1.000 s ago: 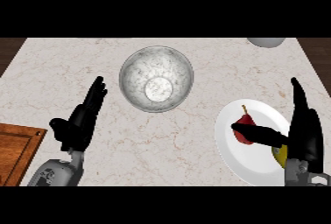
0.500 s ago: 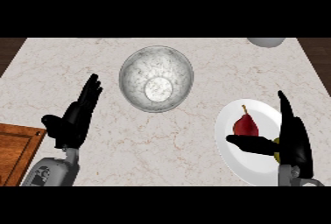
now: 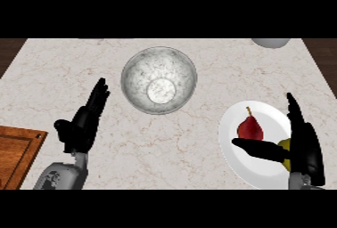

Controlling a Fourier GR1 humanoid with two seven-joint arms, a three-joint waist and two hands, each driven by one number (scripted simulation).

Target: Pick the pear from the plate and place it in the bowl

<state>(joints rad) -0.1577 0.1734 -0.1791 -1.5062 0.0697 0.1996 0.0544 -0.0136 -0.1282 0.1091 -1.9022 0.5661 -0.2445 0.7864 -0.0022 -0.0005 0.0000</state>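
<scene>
The pale counter (image 3: 197,49) looks like smooth stone with thin brown veins. The round grey bowl (image 3: 140,73) in the upper middle looks like marbled stone. The round white plate (image 3: 266,111) at the right is smooth. The brown board (image 3: 16,153) at the lower left is grainy wood.

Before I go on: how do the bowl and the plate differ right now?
The bowl is grey, marbled and deep; the plate is plain white and flat. The bowl holds nothing, while the plate carries the red pear. The bowl stands uncovered mid-counter; the right hand hangs over the plate's right part. Both are round and sit on the counter.
</scene>
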